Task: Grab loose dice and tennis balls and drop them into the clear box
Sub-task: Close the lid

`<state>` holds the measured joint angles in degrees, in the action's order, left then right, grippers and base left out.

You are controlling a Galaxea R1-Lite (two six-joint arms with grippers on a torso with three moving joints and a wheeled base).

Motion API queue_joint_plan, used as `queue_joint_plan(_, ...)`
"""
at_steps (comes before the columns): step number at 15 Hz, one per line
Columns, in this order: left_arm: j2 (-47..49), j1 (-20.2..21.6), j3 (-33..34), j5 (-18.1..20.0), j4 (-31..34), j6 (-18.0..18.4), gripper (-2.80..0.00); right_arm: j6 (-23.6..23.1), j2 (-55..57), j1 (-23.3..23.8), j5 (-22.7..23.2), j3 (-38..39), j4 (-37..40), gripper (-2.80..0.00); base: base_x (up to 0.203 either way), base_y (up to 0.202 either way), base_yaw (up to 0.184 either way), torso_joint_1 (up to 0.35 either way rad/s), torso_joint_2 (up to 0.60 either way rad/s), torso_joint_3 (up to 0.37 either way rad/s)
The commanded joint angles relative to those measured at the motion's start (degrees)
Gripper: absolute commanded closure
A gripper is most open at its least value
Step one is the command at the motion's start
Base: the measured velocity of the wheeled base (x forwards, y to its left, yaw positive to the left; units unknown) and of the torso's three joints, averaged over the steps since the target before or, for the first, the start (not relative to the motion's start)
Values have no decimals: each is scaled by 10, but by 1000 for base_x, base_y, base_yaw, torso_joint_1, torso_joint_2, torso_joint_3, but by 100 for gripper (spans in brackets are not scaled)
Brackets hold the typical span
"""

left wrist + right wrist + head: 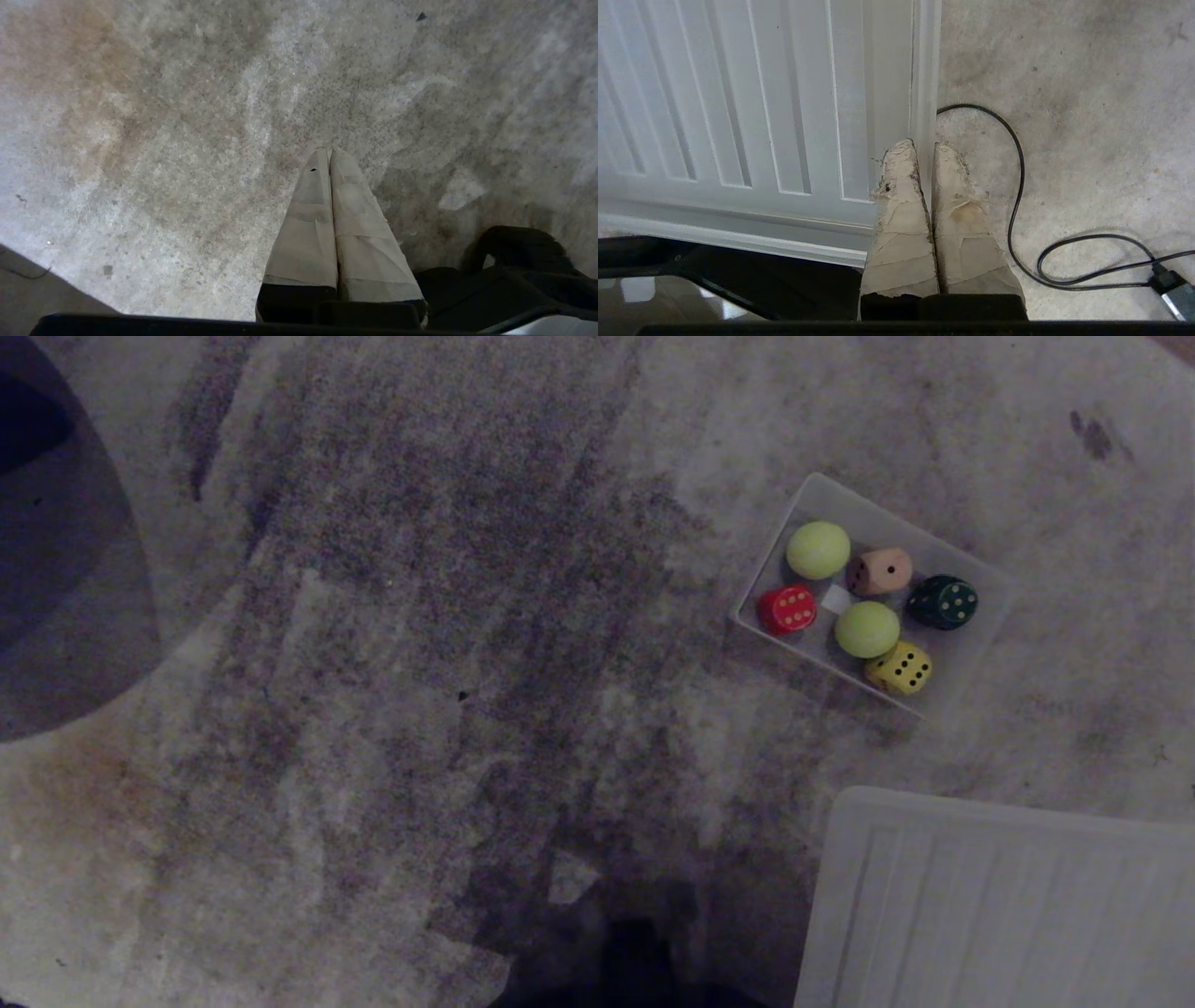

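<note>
clear box (971, 644): holds four dice, two tennis balls | left pincer (330, 151): pressed together, empty, over floor | right pincer (924, 147): together, empty, over ribbed lid (738, 93)

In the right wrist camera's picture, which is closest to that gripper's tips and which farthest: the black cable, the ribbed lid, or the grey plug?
From the right gripper:
1. ribbed lid: its edge lies right at the tips.
2. black cable: curving over the floor just past that edge.
3. grey plug: at the cable's far end.
</note>
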<state>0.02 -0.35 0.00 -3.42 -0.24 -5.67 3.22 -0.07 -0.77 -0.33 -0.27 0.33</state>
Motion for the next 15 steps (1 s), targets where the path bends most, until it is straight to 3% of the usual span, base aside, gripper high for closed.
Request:
queue_joint_plan(1,1,0,1,0,0,1,0,0,1,1,0,0,0,0,0,0,0,2,7,-177)
queue_joint_plan(10,1,0,1,0,0,1,0,1,1,0,0,0,1,0,0,0,0,3,3,-193)
queue_joint_plan(15,1,0,1,0,1,0,0,0,1,0,0,0,0,0,0,0,0,3,2,-28)
